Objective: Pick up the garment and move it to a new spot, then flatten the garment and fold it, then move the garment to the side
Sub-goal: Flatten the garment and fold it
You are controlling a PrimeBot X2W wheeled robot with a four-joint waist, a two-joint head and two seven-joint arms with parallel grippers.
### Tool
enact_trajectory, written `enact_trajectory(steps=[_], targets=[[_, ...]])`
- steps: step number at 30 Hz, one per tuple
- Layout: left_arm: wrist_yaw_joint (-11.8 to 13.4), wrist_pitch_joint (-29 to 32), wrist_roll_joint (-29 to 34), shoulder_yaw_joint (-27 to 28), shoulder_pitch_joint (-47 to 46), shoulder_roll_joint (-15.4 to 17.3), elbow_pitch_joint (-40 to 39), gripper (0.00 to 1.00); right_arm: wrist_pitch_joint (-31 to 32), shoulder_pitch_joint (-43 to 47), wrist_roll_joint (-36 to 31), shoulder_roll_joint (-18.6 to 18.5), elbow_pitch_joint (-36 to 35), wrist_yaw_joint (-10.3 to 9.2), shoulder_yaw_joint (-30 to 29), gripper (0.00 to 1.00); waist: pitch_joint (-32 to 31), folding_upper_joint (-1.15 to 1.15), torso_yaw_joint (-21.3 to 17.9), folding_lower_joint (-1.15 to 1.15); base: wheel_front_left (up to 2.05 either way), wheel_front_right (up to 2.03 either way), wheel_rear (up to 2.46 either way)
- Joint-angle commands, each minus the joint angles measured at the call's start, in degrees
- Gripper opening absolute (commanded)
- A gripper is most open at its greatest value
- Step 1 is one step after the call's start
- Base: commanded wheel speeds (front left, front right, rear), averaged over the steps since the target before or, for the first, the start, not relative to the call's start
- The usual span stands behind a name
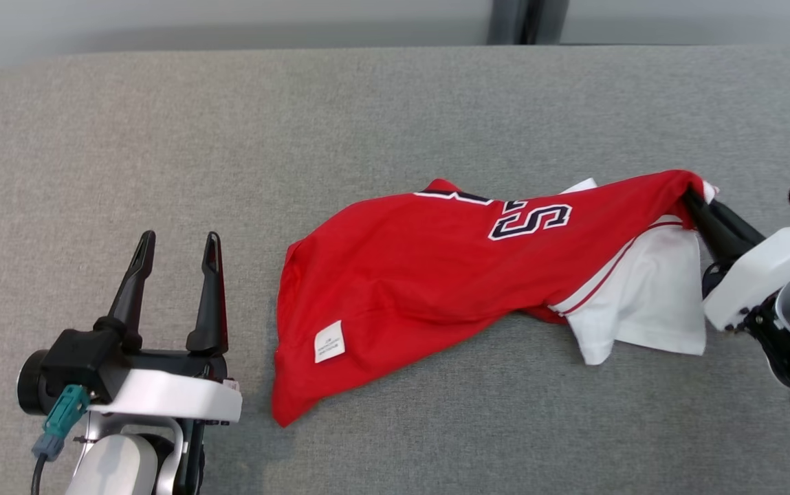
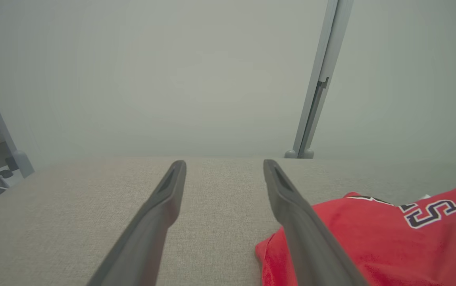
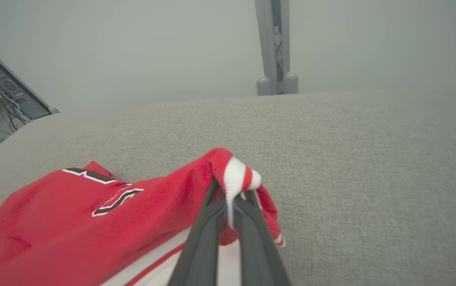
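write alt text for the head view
The right gripper is shut on the right end of a red and white jersey lying crumpled on a grey fabric surface. The left gripper sits open to the jersey's left, not touching it.

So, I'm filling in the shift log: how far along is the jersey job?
Early. Done: the right hand is shut on the trimmed edge of the jersey. In hand: the pickup, with that end raised while the rest lies crumpled on the grey surface. The left hand is open beside the cloth, apart from it. Left: moving it to a new spot, flattening, folding and setting it aside.
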Motion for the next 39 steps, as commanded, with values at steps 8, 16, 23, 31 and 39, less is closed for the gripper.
enact_trajectory(steps=[8, 16, 23, 31, 39], targets=[[-0.95, -1.5, -0.11, -0.42, -2.75, -0.23, 2.54, 1.0, -7.97, -6.98, 4.46, 0.12, 13.35, 0.02, 6.25, 1.0, 2.03, 0.0, 1.6, 0.0, 0.0, 0.0, 0.0], [-0.54, -2.09, -0.25, 0.29, -2.33, 0.55, 3.86, 1.0, -18.13, -3.89, 6.78, -0.56, 14.06, 0.02, 8.46, 1.0, 0.47, 0.0, 0.45, 0.0, 0.0, 0.0, 0.0], [0.52, -2.21, -0.51, 1.56, -0.93, 1.7, 3.57, 1.0, -24.25, 3.32, 1.83, -0.06, 9.0, 0.03, 1.36, 1.0, -1.89, 0.0, -1.78, 0.0, 0.0, 0.0, 0.0], [1.57, -1.85, -0.58, 2.59, 1.13, 2.79, 2.73, 1.0, -24.66, 12.03, -11.39, 5.43, -3.07, 0.03, -9.65, 1.0, -4.68, 0.0, -3.62, 0.0, 0.0, 0.0, 0.0], [2.81, -0.91, -0.22, 2.19, 4.22, 3.27, 1.43, 1.0, -17.84, 21.72, -20.55, 12.17, -16.64, 0.02, -13.44, 1.0, -7.59, 0.0, -3.95, 0.0, 0.0, 0.0, 0.0]])
